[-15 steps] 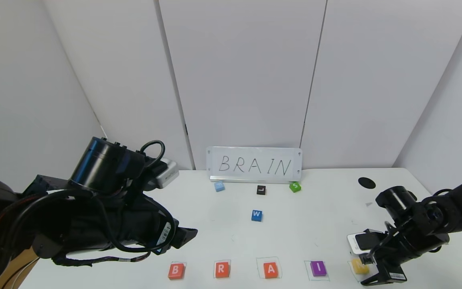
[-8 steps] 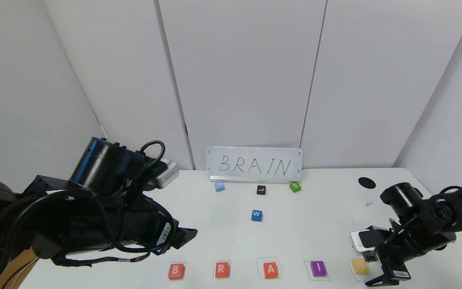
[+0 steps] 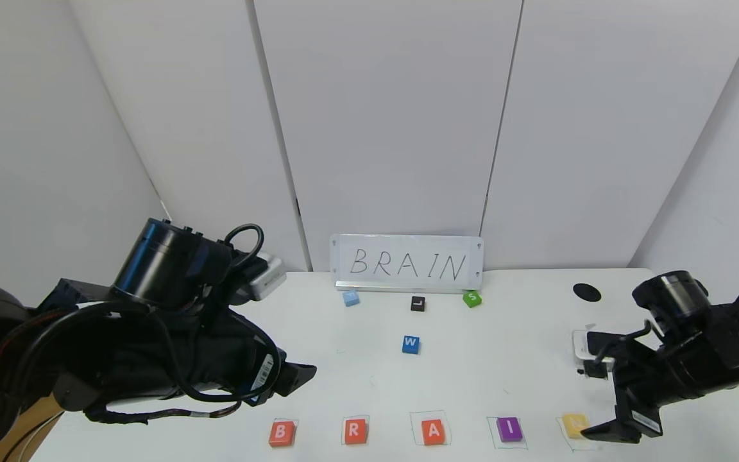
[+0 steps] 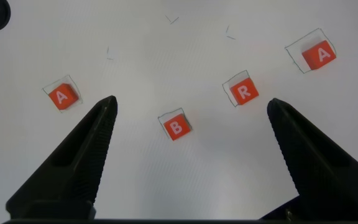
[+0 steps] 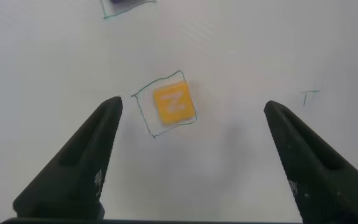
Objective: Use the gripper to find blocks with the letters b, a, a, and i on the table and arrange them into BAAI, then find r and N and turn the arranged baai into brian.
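Fingers [image 5: 300,155] of the right gripper [image 5: 191,162] are spread wide, holding nothing, above N [image 5: 174,104], which lies flat in its green square at the bench's [image 3: 504,359] five o'clock; its letter is faint. Left gripper [image 4: 188,155] is spread too, over B [image 4: 176,127].

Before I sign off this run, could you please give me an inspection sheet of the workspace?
Surface: white table, green hand-drawn squares, black hole.
Job's things: front row B, R, A, I, N, each in a square; spare A apart.
Clutter: W block, L block, S block, light blue block.
Grippers: right claw open above N; left claw open above B.
Cables: black loops on left arm.
Surroundings: BRAIN sign, white panels.
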You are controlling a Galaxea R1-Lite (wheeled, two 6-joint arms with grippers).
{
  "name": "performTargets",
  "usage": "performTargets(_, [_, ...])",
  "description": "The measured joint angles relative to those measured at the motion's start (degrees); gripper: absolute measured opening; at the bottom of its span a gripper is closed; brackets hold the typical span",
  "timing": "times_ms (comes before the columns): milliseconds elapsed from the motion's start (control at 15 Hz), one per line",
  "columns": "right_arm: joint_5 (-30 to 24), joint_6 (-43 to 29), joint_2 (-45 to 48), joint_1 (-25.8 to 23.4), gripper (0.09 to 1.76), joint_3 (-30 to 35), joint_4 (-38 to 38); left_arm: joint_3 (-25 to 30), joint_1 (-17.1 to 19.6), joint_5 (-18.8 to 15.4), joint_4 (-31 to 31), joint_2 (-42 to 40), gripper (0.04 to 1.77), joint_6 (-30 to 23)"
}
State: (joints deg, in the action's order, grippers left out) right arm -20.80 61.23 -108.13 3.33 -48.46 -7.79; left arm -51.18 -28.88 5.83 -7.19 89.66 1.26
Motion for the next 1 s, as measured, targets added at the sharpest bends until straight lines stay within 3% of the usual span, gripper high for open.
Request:
performTargets(133, [0.05,-7.67,3.34,-1.18,1.66,-0.05,-0.04,0.2,-0.04,0.11,2.07,0.02,1.72,-0.35])
performTargets(267, [0.52,-20.32,7.39,-1.49,1.67,0.15,-0.2,0.44,0.46,0.9,5.47,-0.17,1.72,-0.61])
performTargets(467, [5.67,-35.95,14.34,-0.2,1.68,-0.07,0.13,2.76,3.89,0.98,9.35,-1.44,1.72,-0.82])
performTargets(733, [10.44,-47.17,23.98,0.02,1.69,0.01,0.54,8.68,11.33,0.84,11.64,-6.7,1.72,-0.24])
performTargets(1000, [10.65,-48.65,28.26,-1.1,1.7,0.45,0.76,10.06,13.58,0.51,11.46,-9.45,1.72,0.02])
